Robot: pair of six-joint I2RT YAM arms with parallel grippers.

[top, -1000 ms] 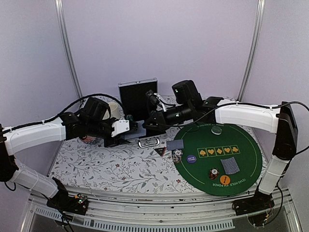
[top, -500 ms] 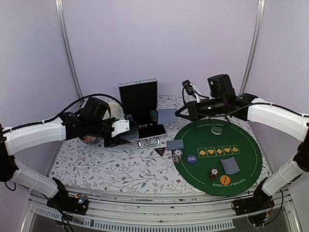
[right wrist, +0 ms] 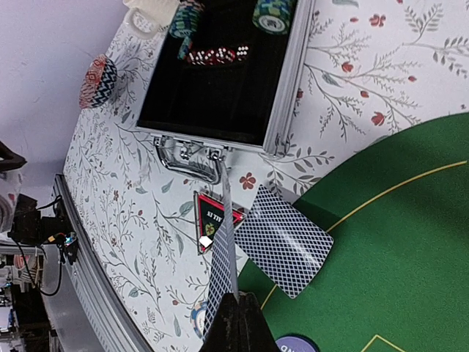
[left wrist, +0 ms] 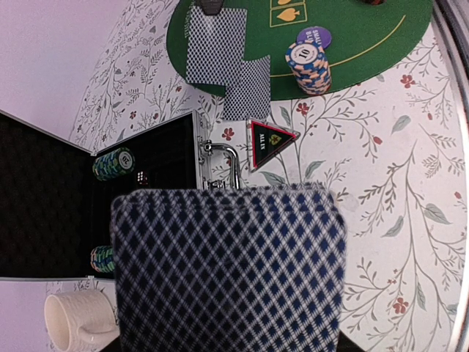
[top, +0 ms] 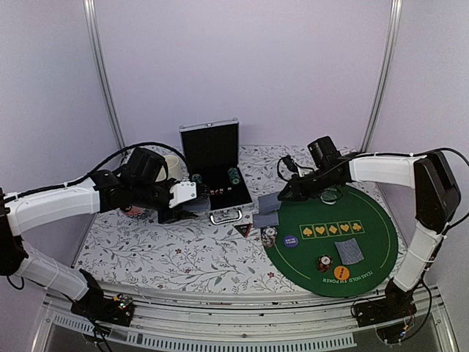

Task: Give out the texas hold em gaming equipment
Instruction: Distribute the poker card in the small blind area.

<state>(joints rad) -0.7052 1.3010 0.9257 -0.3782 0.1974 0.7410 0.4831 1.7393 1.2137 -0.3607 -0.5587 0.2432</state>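
My left gripper [top: 192,196] is shut on a deck of blue-grey-backed cards [left wrist: 227,271], which hides its fingers and sits left of the open case. My right gripper [top: 282,196] [right wrist: 238,293] is shut on a single card [right wrist: 223,253], seen edge-on, just above a card [right wrist: 284,238] [top: 265,218] that lies on the left rim of the green mat [top: 374,235]. The dark triangular marker [top: 243,229] [right wrist: 212,220], a chip stack [top: 270,236] and the purple button [top: 291,240] lie close by. Another card [top: 349,251], a second chip stack [top: 323,262] and the orange button [top: 341,273] sit on the mat's near side.
The open black case [top: 216,158] stands at the back centre with chip stacks [right wrist: 272,13] and red dice [right wrist: 216,55] inside. A cream mug [top: 174,165] and a striped cup [right wrist: 99,81] stand left of it. A clear disc [top: 329,196] lies on the far side of the mat.
My right gripper left the deck with one card, swung up and right, then came down over the card at the mat's left rim. The left arm has not moved.
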